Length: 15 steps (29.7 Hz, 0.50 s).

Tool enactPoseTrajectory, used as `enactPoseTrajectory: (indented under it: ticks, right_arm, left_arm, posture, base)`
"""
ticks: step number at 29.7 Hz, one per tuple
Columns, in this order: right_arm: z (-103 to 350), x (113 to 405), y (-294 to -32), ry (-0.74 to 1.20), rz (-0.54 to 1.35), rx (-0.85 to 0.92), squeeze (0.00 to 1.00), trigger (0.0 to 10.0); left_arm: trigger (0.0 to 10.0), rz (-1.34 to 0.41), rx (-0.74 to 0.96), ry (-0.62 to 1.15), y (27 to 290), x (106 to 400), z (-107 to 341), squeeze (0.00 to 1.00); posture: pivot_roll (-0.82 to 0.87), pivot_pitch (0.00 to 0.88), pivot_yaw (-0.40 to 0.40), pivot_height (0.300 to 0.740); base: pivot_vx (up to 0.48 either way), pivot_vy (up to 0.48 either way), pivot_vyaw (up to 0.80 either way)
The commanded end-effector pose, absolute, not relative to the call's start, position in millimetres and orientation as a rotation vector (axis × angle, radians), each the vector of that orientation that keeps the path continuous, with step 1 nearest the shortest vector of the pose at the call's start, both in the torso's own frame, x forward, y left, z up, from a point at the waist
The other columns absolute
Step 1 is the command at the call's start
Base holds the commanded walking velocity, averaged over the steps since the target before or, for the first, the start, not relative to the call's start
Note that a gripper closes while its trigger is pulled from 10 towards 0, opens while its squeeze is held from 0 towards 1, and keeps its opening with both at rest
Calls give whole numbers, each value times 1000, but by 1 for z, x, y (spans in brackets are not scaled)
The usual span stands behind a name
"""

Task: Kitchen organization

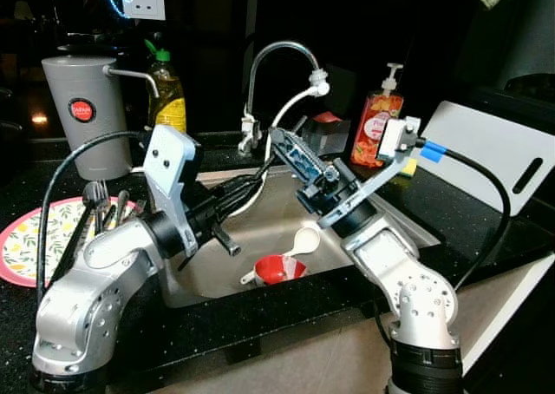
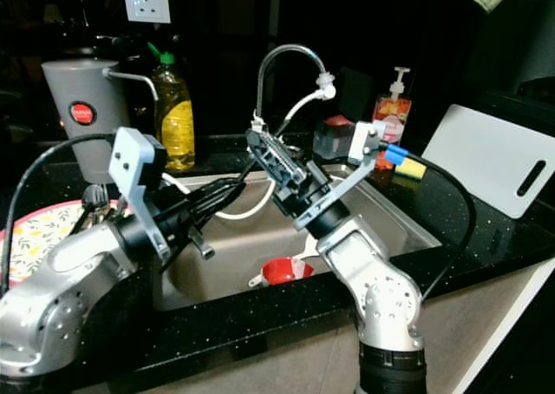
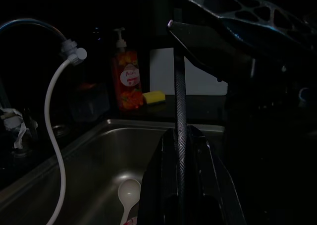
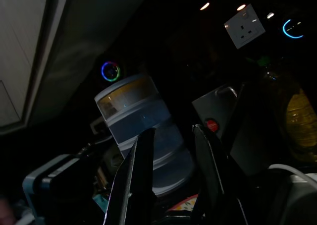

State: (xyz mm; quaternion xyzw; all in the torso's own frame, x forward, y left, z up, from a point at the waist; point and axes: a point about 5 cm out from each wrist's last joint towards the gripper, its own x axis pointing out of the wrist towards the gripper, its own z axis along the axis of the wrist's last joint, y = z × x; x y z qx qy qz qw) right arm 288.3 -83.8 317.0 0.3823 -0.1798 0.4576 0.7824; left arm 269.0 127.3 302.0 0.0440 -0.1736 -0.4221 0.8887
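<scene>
A cup point(image 1: 279, 269) and spoon point(image 1: 304, 239) lie in the sink point(image 1: 408, 223), a plate point(image 1: 35, 238) left of it, a cutting board point(image 1: 486, 151) right.

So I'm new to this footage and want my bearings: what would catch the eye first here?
Two silver arms cross over a steel sink: the left gripper shut on a thin dark utensil, the right gripper raised, fingers apart, near the curved faucet. In the basin lie a red cup and a white spoon. A floral plate sits on the dark counter at left.
</scene>
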Motion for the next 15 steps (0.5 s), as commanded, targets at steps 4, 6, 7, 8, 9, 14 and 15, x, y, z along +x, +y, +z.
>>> enactPoseTrajectory:
  ticks: [4,6,7,8,9,14,15]
  right_arm:
    - [318,289,-93,-388,970,857,0,4667]
    - [317,290,-94,-383,963,857,0,8235]
    - [316,291,-95,-377,955,858,0,10000]
    - [315,292,-96,-372,948,858,0,10000]
    - [315,292,-96,-372,948,858,0,10000]
    - [313,294,-96,-353,940,856,0,10000]
    - [313,294,-96,-350,942,855,0,10000]
  left_arm:
    - [10000,-917,112,-388,124,264,305,0]
    - [10000,-876,112,-394,127,268,306,0]
    - [10000,-832,100,-407,132,272,310,0]
    - [10000,-808,84,-421,135,274,313,0]
    - [10000,-808,84,-421,135,274,313,0]
    - [10000,-791,82,-439,140,276,318,0]
    - [10000,-791,84,-439,140,276,318,0]
  posture:
    - [-54,0,-91,740]
    - [-53,0,-92,740]
    - [-55,0,-92,740]
    - [-55,0,-91,740]
    - [-55,0,-91,740]
    - [-60,0,-85,740]
    - [-60,0,-85,740]
  base:
    - [0,0,0]
    - [0,0,0]
    - [0,0,0]
    - [0,0,0]
    - [0,0,0]
    - [0,0,0]
    - [0,0,0]
